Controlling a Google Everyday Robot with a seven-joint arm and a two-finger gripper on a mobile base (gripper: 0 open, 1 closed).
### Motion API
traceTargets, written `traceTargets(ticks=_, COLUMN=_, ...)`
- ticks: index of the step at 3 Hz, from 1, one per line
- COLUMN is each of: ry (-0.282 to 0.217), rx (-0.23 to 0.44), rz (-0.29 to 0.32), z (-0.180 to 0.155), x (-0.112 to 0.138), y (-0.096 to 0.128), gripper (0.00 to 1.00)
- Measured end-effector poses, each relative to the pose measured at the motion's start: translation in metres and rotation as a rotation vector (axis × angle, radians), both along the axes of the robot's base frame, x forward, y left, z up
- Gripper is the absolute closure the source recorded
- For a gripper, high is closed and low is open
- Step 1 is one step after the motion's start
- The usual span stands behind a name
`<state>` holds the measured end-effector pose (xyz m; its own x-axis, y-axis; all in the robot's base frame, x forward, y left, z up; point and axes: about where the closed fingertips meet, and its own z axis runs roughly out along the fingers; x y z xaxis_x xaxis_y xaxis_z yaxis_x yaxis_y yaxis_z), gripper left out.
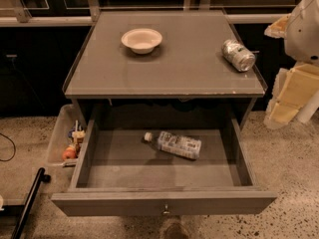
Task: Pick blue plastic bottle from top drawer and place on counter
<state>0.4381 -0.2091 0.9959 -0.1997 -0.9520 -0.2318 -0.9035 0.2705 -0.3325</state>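
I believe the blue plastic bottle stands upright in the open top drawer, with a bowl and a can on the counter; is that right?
Not quite: the camera view shows the blue plastic bottle lying on its side in the open top drawer. The bowl and can are indeed on the counter. The gripper is at the right edge, beside the counter.

Arm (pixel 305 24): white rounded housing pictured at the upper right edge, partly cut off.
Gripper (pixel 290 94): cream-coloured, seen raised at the right edge below the housing, angled down and leftward.
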Motion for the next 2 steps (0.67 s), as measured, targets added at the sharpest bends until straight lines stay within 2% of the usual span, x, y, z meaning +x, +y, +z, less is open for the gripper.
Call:
traceTargets(ticks=1, ry=0.000, rx=0.000, rz=0.000, z=0.000, x=0.000, y=0.000, gripper=0.00)
traceTargets(ticks=2, ry=0.032, rx=0.036, rz=0.003, z=-0.036, x=-0.003, y=0.002, gripper=0.00)
